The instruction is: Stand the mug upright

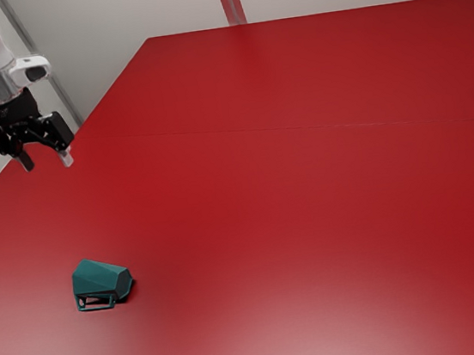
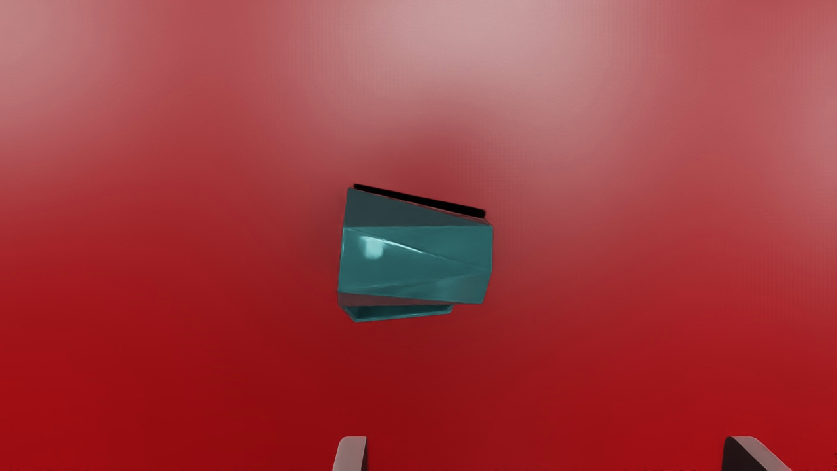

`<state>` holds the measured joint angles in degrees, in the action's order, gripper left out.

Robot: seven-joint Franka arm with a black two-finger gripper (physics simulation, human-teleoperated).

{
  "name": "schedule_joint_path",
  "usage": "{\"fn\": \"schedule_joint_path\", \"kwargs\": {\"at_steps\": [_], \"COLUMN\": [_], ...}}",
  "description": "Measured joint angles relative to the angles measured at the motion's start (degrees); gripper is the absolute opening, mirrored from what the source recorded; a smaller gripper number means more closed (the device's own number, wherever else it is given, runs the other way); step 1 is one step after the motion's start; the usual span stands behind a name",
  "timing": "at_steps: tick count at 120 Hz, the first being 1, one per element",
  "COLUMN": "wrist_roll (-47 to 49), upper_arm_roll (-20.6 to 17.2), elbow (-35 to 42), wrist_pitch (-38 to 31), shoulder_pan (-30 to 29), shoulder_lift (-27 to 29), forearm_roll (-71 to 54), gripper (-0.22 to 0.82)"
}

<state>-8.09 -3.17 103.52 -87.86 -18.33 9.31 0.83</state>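
"Mug (image 1: pixel 100 276) on its side, you see, on your red worktop (image 1: pixel 269 225), narrower end toward the exterior view's right."

"And its handle (image 1: pixel 95 307)?"

"Low, on the side facing the exterior camera; your wrist view has it on the side nearer your fingers (image 2: pixel 352 455)."

"How does your claw (image 1: pixel 47 164) stand?"

"Spread, you'll notice, both fingers well apart, raised high and well clear of your mug."
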Motion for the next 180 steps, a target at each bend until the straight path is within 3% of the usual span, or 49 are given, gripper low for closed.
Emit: {"fn": "schedule_joint_path", "kwargs": {"at_steps": [15, 61, 97, 153, 180], "wrist_roll": [-3.04, -14.42, -27.75, -49.98, -54.45], "upper_arm_roll": [0.55, 1.42, 5.57, 7.19, 7.3], "elbow": [6.28, 16.03, 22.56, 26.88, 27.7], "wrist_pitch": [-4.05, -12.03, -14.34, -15.52, -13.76], "shoulder_pan": [-4.09, -14.0, -19.08, -23.13, -24.53], "shoulder_lift": [2.01, 3.08, 1.73, -5.21, -8.41], "forearm_roll": [3.7, 16.78, 26.2, 41.22, 42.74], "gripper": [0.59, 0.59, 0.59, 0.59, 0.59]}}
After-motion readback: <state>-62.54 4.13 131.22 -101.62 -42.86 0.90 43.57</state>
